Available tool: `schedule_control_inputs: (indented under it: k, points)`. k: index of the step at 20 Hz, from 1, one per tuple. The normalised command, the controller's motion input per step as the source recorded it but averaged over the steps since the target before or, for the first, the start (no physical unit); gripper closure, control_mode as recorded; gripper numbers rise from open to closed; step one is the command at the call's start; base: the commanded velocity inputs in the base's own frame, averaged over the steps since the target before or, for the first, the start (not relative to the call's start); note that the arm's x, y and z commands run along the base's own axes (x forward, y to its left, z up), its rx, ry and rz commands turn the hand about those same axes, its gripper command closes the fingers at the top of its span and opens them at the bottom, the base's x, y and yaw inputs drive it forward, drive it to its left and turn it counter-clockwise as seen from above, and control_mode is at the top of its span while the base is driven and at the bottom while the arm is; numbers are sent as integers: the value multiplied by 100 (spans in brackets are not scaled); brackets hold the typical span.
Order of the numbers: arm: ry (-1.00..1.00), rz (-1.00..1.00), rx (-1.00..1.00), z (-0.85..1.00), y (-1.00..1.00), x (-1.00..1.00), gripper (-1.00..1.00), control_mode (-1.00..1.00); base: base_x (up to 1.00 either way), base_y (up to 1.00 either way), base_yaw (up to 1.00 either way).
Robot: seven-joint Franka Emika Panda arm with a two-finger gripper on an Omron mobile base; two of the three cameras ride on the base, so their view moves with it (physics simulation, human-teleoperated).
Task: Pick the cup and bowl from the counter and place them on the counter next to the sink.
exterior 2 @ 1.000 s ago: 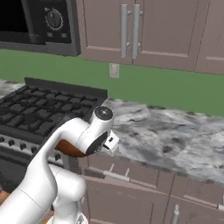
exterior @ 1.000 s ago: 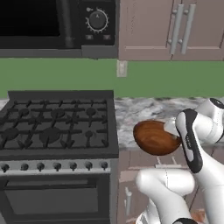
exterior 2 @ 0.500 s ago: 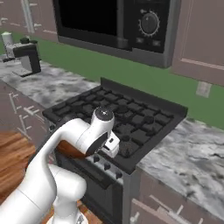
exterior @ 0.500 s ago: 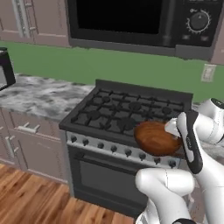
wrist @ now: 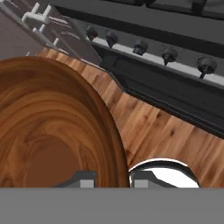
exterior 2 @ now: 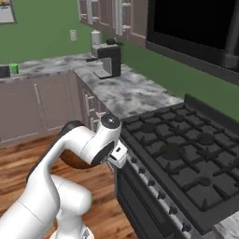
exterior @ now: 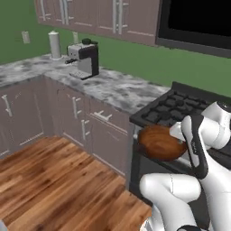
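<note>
In the left base view, going left to right: a grey marbled surface (exterior: 113,88) runs along the green wall from about nine o'clock toward the centre, carrying a white canister (exterior: 54,44) and a black coffee machine (exterior: 84,58) at eleven o'clock. Past it, at about two o'clock, sits the black stove (exterior: 180,108). At about four o'clock, in front of the stove edge and above the wood floor (exterior: 58,180), the brown bowl (exterior: 160,143) hangs in the air at the end of the white arm.

The hand view shows the bowl's rim rising between the two fingers (wrist: 83,178), with one tip on each side of the wall, so the fingers look closed on the bowl's rim. I judge the bowl to be picked up and in transit.

In the right base view, a small green thing (exterior 2: 14,68) stands on the far surface at about ten o'clock; it may be the cup, but it is too small to be sure. The bowl (exterior 2: 74,161) peeks out dark behind the arm near the centre left.

At most a dark edge of what may be the sink shows in these pictures, far from the bowl, so the bowl's placing is yet to be done. The cup's state I cannot settle: if that green thing is it, I cannot tell whether it stands by the sink
</note>
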Motion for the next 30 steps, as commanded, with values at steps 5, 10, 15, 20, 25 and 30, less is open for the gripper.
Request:
schedule_control_inputs:
  k: [5,10,15,20,25,30]
  points:
    - [0,0,0,0,0,0,100,100,9,45,59]
    - [0,0,0,0,0,0,100,100,81,30,41]
    - [0,0,0,0,0,0,100,100,100,17,31]
    - [0,0,0,0,0,0,100,100,100,19,27]
    - [0,0,0,0,0,0,100,100,100,14,24]
    - [0,0,0,0,0,0,100,100,100,7,22]
